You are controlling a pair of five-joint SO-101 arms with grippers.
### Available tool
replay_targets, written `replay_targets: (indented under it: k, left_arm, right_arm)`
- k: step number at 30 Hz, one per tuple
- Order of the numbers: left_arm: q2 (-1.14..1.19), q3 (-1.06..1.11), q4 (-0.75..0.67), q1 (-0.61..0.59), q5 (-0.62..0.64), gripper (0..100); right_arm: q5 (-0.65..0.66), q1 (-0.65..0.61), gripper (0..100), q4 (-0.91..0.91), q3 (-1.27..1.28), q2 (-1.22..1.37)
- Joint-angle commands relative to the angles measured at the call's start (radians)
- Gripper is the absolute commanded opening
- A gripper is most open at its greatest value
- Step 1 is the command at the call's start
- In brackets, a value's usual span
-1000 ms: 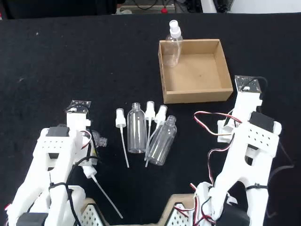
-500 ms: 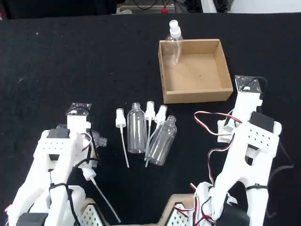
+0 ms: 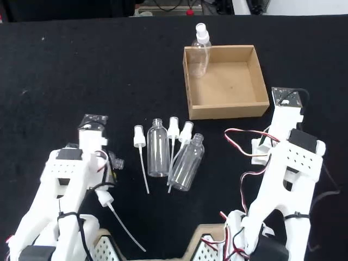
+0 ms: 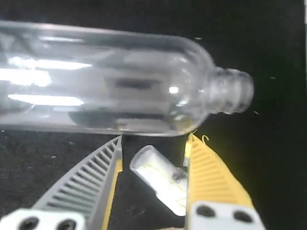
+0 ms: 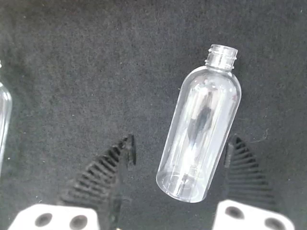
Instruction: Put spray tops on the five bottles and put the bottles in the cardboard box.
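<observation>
A clear bottle [image 4: 105, 81] without a top lies just past the tips of my left gripper [image 4: 154, 140]. The gripper is open, and a white spray top [image 4: 160, 177] lies between its fingers, touching the yellow one. From above, that bottle's neck [image 3: 116, 161] and the spray top [image 3: 106, 198] stick out beside the left arm [image 3: 68, 176]. My right gripper [image 5: 181, 141] is open over another bare bottle [image 5: 201, 129] lying on the cloth. Two bare bottles [image 3: 157, 148] [image 3: 188, 162] and three spray tops [image 3: 140, 136] [image 3: 173, 128] [image 3: 186, 130] lie mid-table. A topped bottle [image 3: 199, 50] leans in the cardboard box [image 3: 228, 111].
The box stands at the back right on the black cloth [image 3: 81, 70], just beyond the right arm [image 3: 288, 157]. The spray tops' thin tubes [image 3: 144, 174] trail toward the front. Bare cloth stretches across the back left.
The left arm has edged slightly away from the front. The spray top beside it shifted and its tube swung a little. The right arm has not moved.
</observation>
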Motion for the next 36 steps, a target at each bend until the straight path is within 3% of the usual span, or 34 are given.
replay_targets:
  k: [1,7,11,13,21,28,33,36]
  left_arm:
    - [-0.012,-0.05,0.025,0.065,0.0,21]
    - [-0.041,-0.22,0.27,0.03,-0.006,21]
    - [-0.038,-0.228,0.404,0.039,-0.206,21]
    - [-0.038,-0.206,0.396,0.03,-0.261,21]
    - [-0.038,-0.064,0.256,0.03,-0.267,21]
    - [-0.048,-0.024,0.242,0.039,-0.374,21]
    - [-0.048,-0.001,0.098,0.031,-0.368,21]
    - [-0.048,0.01,0.029,0.036,-0.261,21]
  right_arm:
    - [0.011,0.023,28.6,-0.02,-0.012,-0.039]
    - [0.011,0.025,28.6,-0.02,-0.012,-0.039]
    - [0.011,0.021,28.6,-0.023,-0.012,-0.039]
    - [0.011,0.021,28.6,-0.041,-0.01,-0.039]
    - [0.011,0.023,28.6,-0.043,-0.007,-0.039]
    - [0.011,0.023,28.6,-0.043,-0.007,-0.039]
    - [0.011,0.023,28.6,-0.041,-0.007,-0.039]
    - [0.011,0.023,28.6,-0.041,-0.007,-0.039]
